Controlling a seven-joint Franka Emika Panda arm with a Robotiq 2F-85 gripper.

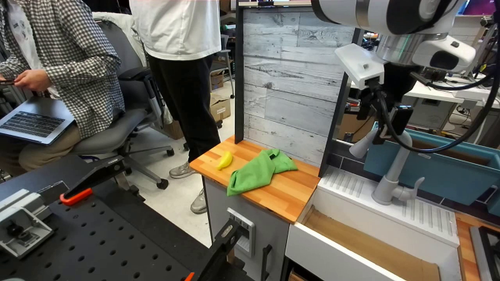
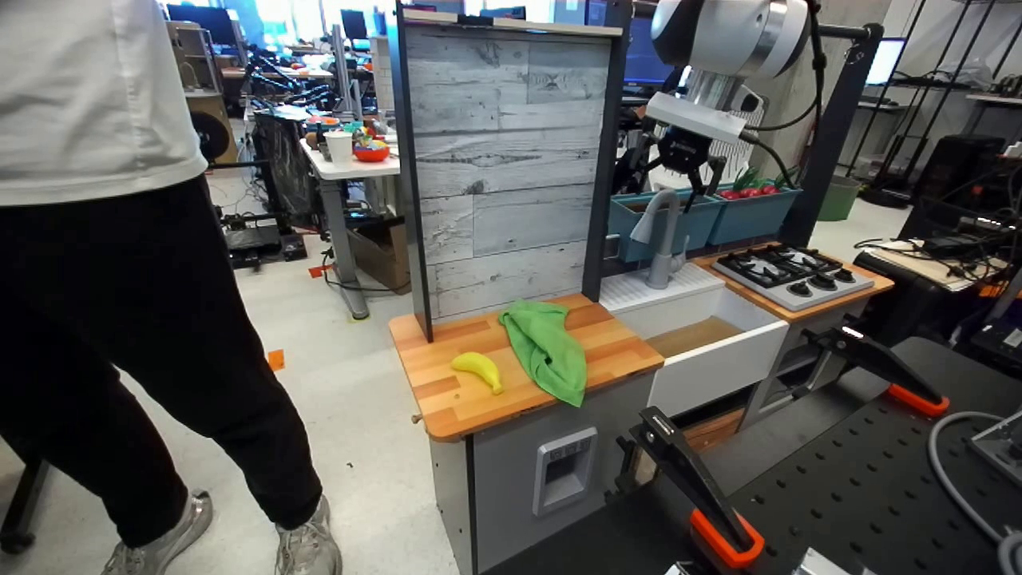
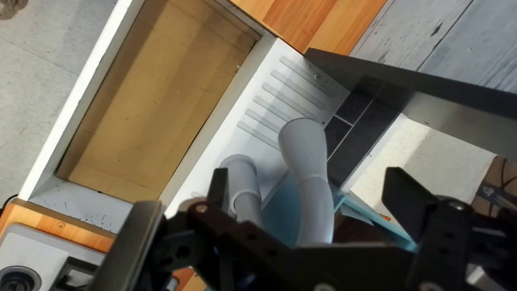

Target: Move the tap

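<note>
Gripper (image 3: 310,188): fingers wide apart. Tap (image 3: 306,161), grey gooseneck: between the fingers in the wrist view; contact unclear. Step, presumably: alignment before grasp. Next, likely: close on it, then swing.

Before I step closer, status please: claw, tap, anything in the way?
Claw open at the gooseneck faucet, touch unclear. Faucet upright, spout not over the sink basin. Teal planter close behind; may crowd the claw.
</note>
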